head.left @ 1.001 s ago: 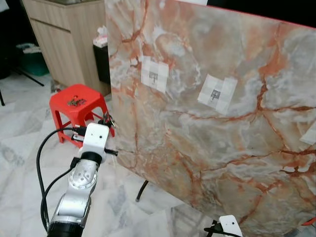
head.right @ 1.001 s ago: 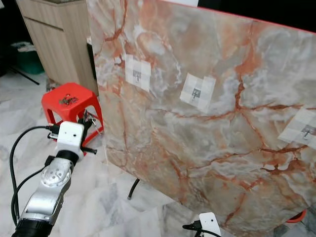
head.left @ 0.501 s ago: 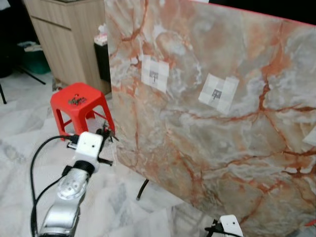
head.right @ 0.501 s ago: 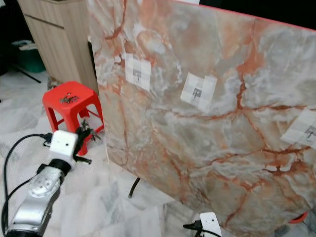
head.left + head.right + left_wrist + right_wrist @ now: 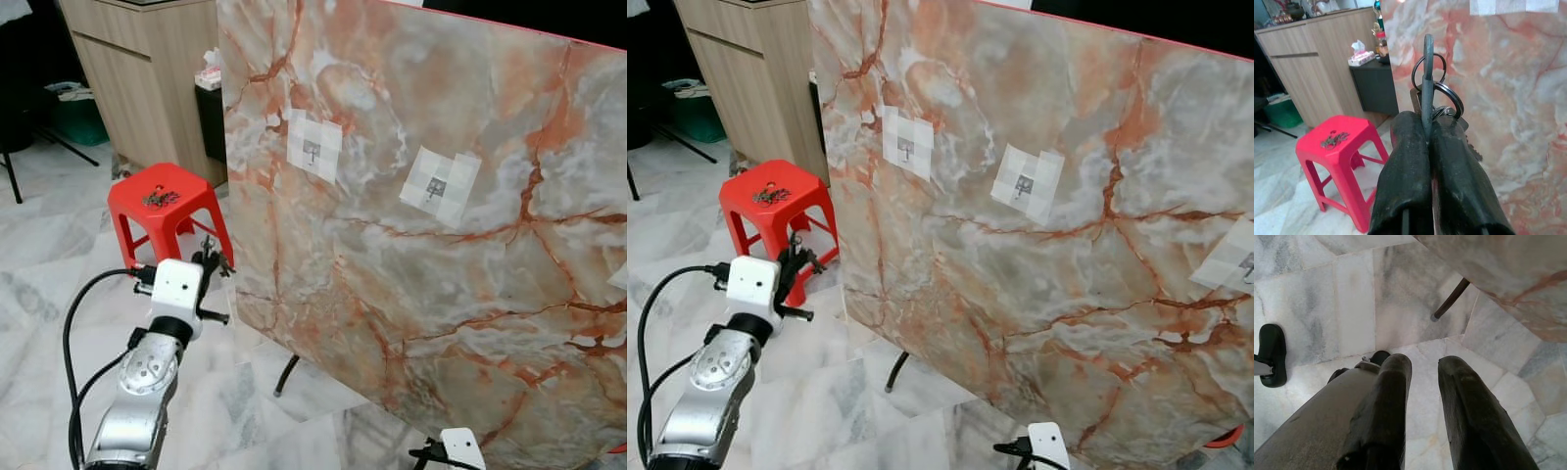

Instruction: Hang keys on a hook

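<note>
My left tool (image 5: pixel 1426 128) grips the keys (image 5: pixel 1434 95) tightly, the marble board (image 5: pixel 411 225) just beside it; my right tool (image 5: pixel 1422 367) hangs slightly parted.

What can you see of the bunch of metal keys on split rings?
The bunch of metal keys on split rings is clamped between the two black fingers of the left gripper, shut on it. One flat dark key blade stands edge-on above the fingertips, two dark wire rings looped beside it, more keys bunched behind. From the head views it sits low, near the left edge of the orange-veined marble panel, below the taped hooks, touching nothing else.
</note>
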Motion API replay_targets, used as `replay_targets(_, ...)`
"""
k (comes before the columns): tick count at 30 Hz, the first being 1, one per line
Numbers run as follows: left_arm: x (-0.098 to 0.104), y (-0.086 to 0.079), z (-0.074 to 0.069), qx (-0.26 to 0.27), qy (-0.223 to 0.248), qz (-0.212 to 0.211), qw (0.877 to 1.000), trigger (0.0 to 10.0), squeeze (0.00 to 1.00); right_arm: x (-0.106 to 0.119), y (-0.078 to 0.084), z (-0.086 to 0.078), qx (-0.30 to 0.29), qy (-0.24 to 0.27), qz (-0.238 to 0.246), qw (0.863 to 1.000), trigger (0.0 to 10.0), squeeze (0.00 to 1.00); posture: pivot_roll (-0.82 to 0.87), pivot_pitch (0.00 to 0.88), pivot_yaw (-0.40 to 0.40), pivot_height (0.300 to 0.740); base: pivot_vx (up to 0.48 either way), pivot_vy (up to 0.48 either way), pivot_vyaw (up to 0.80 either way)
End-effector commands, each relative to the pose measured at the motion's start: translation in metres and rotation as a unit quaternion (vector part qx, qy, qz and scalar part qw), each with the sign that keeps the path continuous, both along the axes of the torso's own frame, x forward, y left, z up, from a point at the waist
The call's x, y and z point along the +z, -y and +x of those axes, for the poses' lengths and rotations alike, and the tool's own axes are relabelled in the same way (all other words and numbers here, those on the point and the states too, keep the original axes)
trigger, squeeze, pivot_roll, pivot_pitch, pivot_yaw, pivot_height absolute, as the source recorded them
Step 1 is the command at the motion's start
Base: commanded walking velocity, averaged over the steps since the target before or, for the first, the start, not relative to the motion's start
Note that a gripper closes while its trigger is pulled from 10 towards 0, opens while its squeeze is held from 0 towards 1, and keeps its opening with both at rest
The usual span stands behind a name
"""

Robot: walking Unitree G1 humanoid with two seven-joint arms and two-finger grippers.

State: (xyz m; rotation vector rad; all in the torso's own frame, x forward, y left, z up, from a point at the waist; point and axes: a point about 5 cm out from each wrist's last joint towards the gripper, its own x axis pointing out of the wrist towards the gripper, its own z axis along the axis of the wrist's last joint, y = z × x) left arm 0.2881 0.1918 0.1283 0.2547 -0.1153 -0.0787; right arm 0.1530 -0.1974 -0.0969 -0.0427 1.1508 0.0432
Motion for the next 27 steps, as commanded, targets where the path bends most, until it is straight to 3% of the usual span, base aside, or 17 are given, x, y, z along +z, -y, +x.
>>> replay_targets(1, 0.002, 0.005, 0.003, -0.006, 0.002, 0.012, 1.000, 10.0, 0.00, 0.000, 0.001, 0.000, -0.008, 0.005, -0.001, 1.000, 10.0, 0.00, 0.03, 0.000, -0.085, 0.740, 0.000, 0.000, 0.00)
replay_targets(15, 0.002, 0.020, 0.004, -0.025, 0.008, 0.004, 1.000, 10.0, 0.00, 0.000, 0.001, -0.001, -0.011, 0.004, -0.001, 1.000, 10.0, 0.00, 0.03, 0.000, -0.083, 0.740, 0.306, 0.000, 0.00)
replay_targets(27, 0.004, 0.022, 0.004, -0.029, 0.012, 0.002, 1.000, 10.0, 0.00, 0.000, 0.001, 0.000, -0.011, 0.005, 0.000, 1.000, 10.0, 0.00, 0.04, 0.000, -0.088, 0.740, 0.383, 0.000, 0.00)
